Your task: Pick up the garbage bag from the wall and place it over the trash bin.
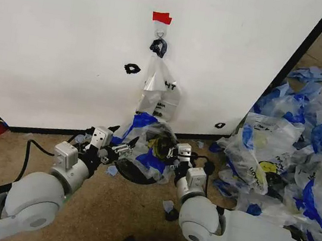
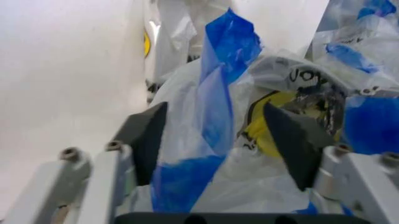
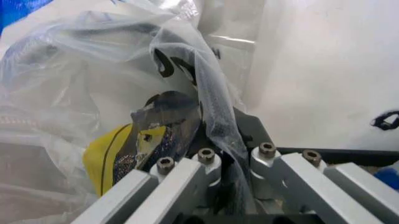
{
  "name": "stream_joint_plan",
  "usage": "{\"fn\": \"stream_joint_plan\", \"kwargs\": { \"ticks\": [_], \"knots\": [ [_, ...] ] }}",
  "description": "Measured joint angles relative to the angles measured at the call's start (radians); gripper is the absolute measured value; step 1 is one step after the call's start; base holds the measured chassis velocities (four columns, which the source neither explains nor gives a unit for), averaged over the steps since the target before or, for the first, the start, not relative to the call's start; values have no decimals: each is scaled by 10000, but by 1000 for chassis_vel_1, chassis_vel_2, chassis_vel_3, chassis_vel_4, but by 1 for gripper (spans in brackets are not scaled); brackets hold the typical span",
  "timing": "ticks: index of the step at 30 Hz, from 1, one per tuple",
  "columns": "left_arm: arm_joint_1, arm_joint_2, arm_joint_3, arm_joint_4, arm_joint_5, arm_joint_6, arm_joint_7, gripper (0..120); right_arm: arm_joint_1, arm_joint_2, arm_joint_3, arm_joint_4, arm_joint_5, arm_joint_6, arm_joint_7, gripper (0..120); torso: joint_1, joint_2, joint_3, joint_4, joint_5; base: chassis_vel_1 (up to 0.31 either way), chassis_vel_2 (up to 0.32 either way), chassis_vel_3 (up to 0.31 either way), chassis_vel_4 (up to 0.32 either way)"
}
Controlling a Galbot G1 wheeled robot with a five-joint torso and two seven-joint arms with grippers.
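Head view, left end effector [image 1: 122, 146]: at the bin's left rim.
Left wrist: fingers [image 2: 147, 140] spread wide, a blue handle between them, nothing pinched.
Garbage bag [image 1: 148, 144]: draped over the trash bin [image 1: 128, 173] below the wall [image 1: 58, 40].
Right end effector [image 1: 175, 153]: clamped on bag film.
Far right: bag pile [image 1: 291, 157] on carpet.

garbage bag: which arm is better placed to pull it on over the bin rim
Right, probably. The right tool is shut on the garbage bag film; the left tool stands open around a blue handle above the trash bin.
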Motion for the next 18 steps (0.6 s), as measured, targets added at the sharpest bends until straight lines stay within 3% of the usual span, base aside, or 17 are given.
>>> {"fn": "stream_joint_plan", "kwargs": {
  "ticks": [10,18],
  "knots": [
    [75,156,117,168,238,-50,20,19,-31,22,-11,-24,-55,13,-23,0,0,0,0,0,-1,0,0,0,0],
    [17,131,71,183,356,-84,33,15,-41,35,-9,-82,-94,34,-53,0,0,0,0,-1,1,0,0,0,0]
  ]
}}
